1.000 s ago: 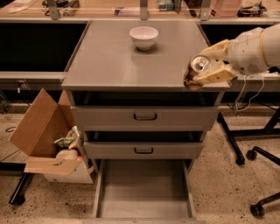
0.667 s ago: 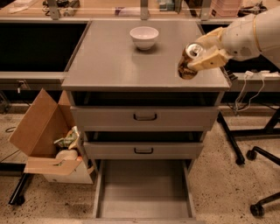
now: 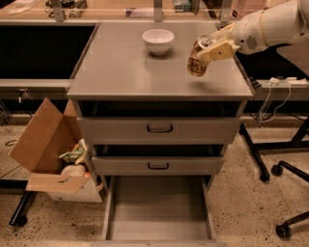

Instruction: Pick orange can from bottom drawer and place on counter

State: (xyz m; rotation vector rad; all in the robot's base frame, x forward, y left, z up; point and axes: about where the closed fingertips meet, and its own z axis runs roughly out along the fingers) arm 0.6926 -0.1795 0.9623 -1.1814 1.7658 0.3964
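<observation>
Moved inward from the counter (image 3: 125, 72) edge: gripper (image 3: 210, 48) clamps orange can (image 3: 196, 63), tilted, upper right of frame; bottom drawer (image 3: 159, 207) still empty. Light, slick, dentable can, so you hold mid-body, squeeze gently.

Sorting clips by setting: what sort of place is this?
Probably a lab or workshop: a wooden bench behind, a grey drawer cabinet, a cardboard box beside it. The hand holds the orange can over the counter, right side.

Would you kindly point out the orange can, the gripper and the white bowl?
orange can (image 3: 195, 66): camera view, lower side wall.
gripper (image 3: 208, 46): camera view, grasp midpoint, above counter (image 3: 120, 67), right side.
white bowl (image 3: 158, 42): camera view, outer wall.
</observation>
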